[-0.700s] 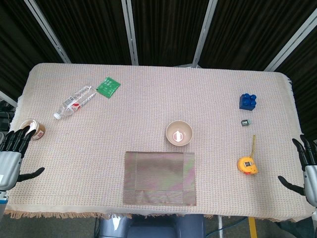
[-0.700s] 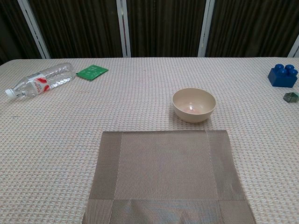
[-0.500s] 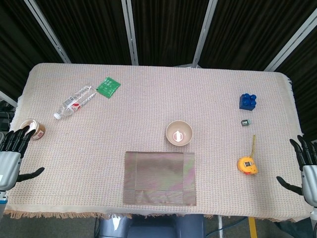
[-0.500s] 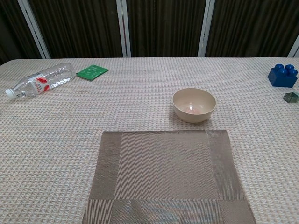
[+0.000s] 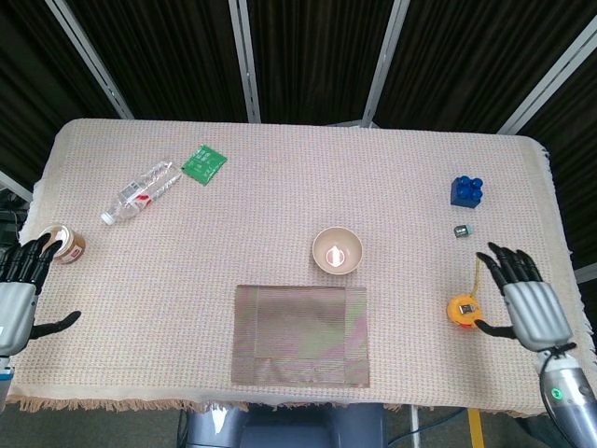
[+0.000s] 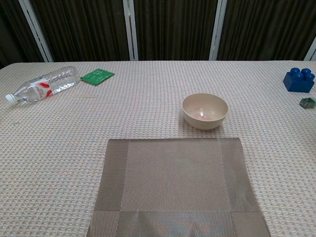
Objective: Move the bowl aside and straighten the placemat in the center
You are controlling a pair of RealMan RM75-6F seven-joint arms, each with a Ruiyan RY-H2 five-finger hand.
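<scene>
Bowl (image 5: 337,250) and placemat (image 5: 300,335) sit untouched in our head view, the bowl just beyond the mat's far edge, well to the left of our right hand (image 5: 530,303) and well to the right of our left hand (image 5: 19,291). What has changed is the right hand: a moment ago it hung off the surface's (image 5: 280,187) right edge, and now it has come inward, fingers spread and holding nothing, beside the yellow tape measure (image 5: 464,310). We judge this as the start of a reach toward the bowl. The left hand, also spread and empty, waits at the left edge near a lidded jar.

Our chest view shows neither hand. It gives instead a closer look at the bowl (image 6: 205,110), upright and empty, standing close to the placemat (image 6: 175,185), which lies nearly square to us. The water bottle (image 6: 42,83) lies far left.
</scene>
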